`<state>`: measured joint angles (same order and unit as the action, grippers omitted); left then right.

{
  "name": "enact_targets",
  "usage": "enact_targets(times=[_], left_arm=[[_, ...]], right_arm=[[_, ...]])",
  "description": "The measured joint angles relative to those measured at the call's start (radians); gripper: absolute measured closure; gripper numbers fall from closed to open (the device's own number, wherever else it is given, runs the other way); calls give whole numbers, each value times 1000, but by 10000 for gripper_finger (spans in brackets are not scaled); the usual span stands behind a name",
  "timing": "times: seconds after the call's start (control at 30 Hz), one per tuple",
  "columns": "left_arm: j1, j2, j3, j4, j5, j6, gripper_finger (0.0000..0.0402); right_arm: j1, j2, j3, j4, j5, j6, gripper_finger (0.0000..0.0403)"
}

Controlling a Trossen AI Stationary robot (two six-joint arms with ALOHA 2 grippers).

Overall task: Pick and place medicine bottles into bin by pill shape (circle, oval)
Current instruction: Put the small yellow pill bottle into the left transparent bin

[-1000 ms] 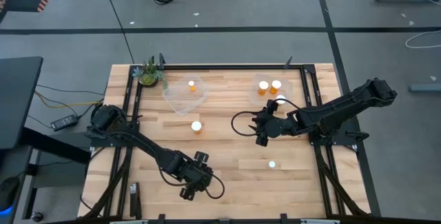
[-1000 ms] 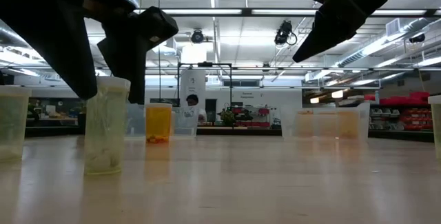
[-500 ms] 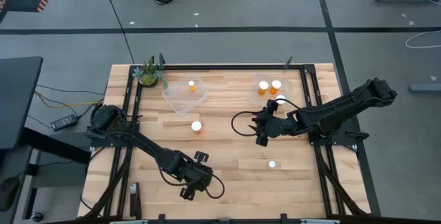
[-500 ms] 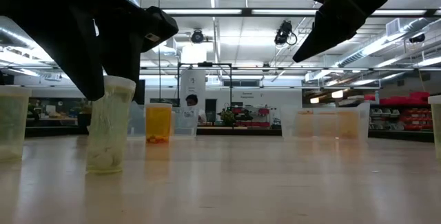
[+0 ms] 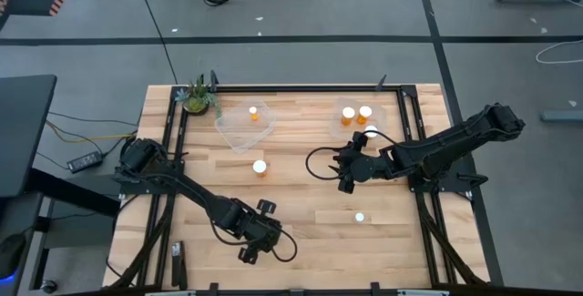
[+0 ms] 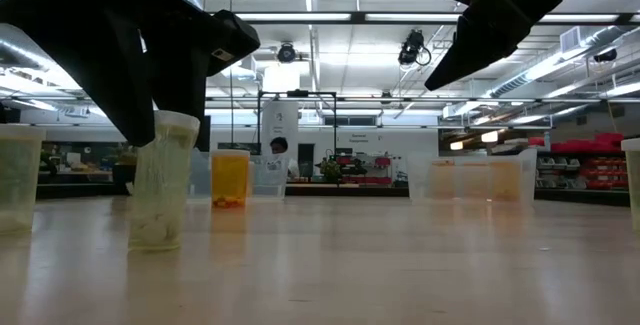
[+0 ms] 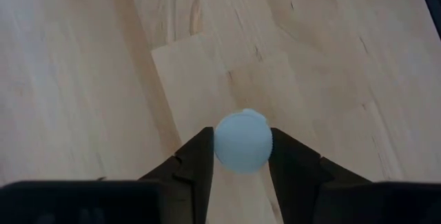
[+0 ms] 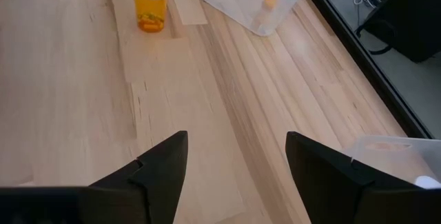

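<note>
We see a medicine bottle [image 7: 242, 141], round white cap, pale translucent body, upright on the table [image 5: 310, 200] near its front edge. Left gripper [image 7: 241, 156] reaches down over it, fingers clamped on the cap. Right gripper [image 8: 236, 156] hovers mid-table w/ jaws apart, holding nothing.

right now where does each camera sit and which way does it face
High: above the table, facing straight down; both arms show, left pincer near the front edge, right pincer mid-table.
Low: at tabletop height, facing level across the table; dark arms hang from above.
Left wrist: on the left arm, facing down at a white-capped bottle between its fingers.
Right wrist: on the right arm, facing across the wood; its open fingers show.
Shared: the standing bottle also shows from above.
</note>
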<state>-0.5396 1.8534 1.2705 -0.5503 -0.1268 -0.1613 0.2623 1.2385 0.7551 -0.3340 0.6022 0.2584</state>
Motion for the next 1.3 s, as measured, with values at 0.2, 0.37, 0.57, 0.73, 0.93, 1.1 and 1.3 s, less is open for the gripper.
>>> enact_targets(times=[0.2, 0.37, 0.57, 0.73, 0.93, 1.1, 1.3], left_arm=[[0, -1, 0, 0, 0, 1, 272], [0, -2, 27, -32, 0, 1, 274], [0, -2, 102, -104, -10, 20, 271], [0, -2, 161, -168, -37, 48, 270], [0, -3, 227, -258, -64, 55, 269], [0, -3, 266, -301, -82, 70, 269], [0, -3, 312, -362, -101, 78, 271]], right_arm=[[0, 0, 0, 0, 0, 0, 150], [-1, 0, 0, 0, 0, 0, 150], [-1, 0, 0, 0, 0, 1, 150], [0, 0, 0, 0, 0, 0, 151], [0, 0, 0, 0, 0, 0, 150], [0, 0, 0, 0, 0, 0, 150], [0, 0, 0, 0, 0, 0, 150]])
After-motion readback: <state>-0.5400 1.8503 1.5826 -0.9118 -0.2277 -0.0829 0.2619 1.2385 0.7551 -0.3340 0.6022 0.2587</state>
